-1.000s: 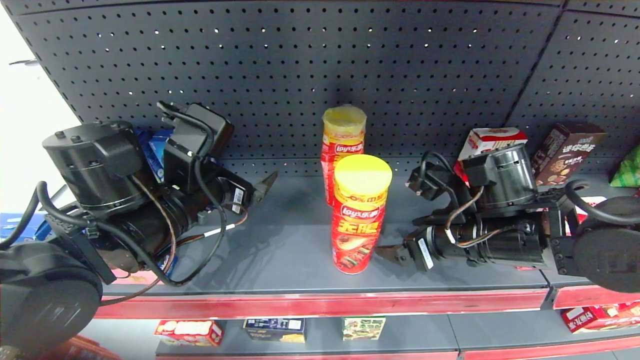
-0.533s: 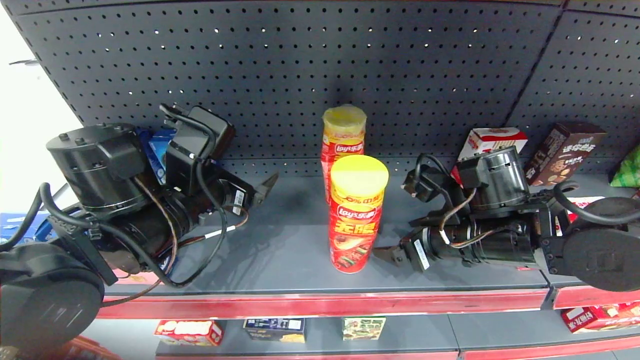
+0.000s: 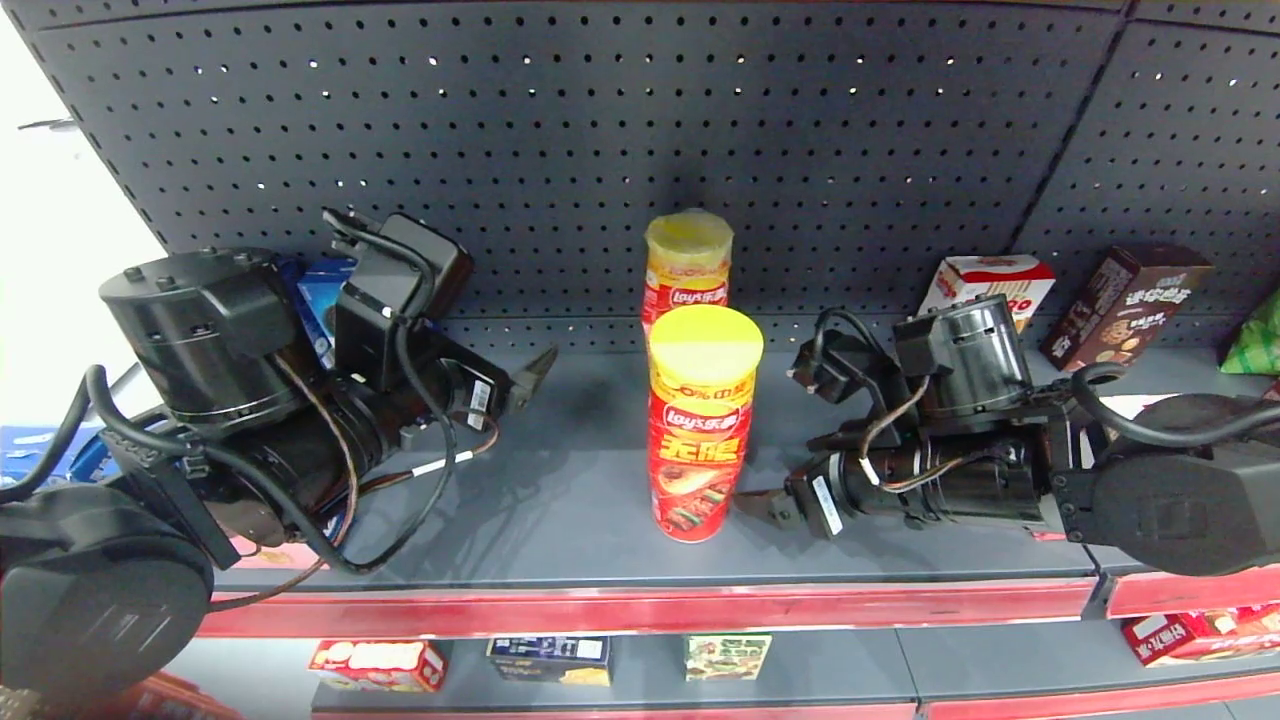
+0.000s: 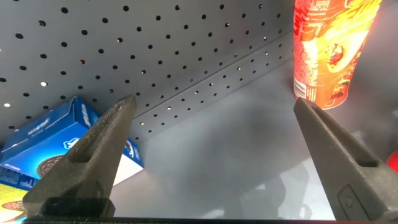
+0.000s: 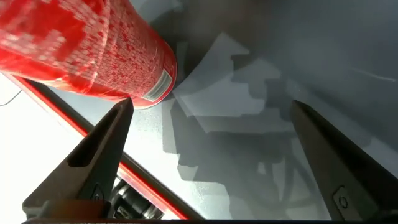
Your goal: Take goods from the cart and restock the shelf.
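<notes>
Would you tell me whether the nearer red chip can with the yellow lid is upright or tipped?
Upright: the red cylindrical chip can stands on its base on the grey shelf, yellow lid facing up.

Shop: pegboard shelf (image 3: 560, 500), snack boxes (image 3: 1125, 300)

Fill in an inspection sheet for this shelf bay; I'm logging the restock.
Surface: grey shelf, red front edge.
Job's things: front chip can upright near the edge; rear chip can upright behind it.
Clutter: blue cookie box, white-red box, brown box at the back.
Grippers: left pincer open, empty; right pincer open, beside front chip can.
Cables: black cables looped on both arms.
Surroundings: pegboard; boxes on lower shelf.
</notes>
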Tool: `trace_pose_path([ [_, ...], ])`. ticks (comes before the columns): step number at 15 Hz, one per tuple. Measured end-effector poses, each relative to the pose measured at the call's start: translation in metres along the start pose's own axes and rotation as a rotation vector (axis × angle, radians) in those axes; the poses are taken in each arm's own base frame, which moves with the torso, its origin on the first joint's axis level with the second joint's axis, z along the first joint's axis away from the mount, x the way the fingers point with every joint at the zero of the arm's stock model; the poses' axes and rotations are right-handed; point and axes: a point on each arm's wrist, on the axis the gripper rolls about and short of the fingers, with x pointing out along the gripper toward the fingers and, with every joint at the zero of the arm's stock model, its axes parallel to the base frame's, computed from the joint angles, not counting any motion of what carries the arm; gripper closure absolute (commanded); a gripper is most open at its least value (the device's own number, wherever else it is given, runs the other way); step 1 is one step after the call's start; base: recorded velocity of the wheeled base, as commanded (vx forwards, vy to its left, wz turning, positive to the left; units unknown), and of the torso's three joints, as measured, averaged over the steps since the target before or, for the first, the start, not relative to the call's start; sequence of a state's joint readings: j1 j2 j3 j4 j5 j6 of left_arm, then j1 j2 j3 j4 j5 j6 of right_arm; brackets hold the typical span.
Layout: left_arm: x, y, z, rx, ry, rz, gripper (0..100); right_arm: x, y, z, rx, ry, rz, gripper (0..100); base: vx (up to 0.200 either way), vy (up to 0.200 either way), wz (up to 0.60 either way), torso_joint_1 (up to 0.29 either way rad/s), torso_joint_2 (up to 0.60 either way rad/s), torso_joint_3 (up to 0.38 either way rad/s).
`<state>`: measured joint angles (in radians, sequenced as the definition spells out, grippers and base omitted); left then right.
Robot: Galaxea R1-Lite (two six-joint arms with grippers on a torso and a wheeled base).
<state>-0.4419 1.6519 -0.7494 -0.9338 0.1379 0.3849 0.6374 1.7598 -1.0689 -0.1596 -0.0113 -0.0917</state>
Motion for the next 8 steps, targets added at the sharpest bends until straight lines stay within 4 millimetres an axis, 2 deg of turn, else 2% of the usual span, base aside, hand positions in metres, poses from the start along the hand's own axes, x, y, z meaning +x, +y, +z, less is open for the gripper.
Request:
trace_pose_path([
  [5, 0.000, 0.000, 0.000, 0.001, 0.001, -0.001, 0, -0.003, -0.002, -0.001, 0.004, -0.001, -0.006, 0, 0.000, 0.000, 0.00, 0.000, 0.00, 0.000],
  [8, -0.003, -0.001, 0.002, 0.000, -0.002, -0.005, 0, -0.011, -0.003, 0.003, 0.007, -0.025, -0.012, 0, 0.000, 0.000, 0.00, 0.000, 0.00, 0.000],
])
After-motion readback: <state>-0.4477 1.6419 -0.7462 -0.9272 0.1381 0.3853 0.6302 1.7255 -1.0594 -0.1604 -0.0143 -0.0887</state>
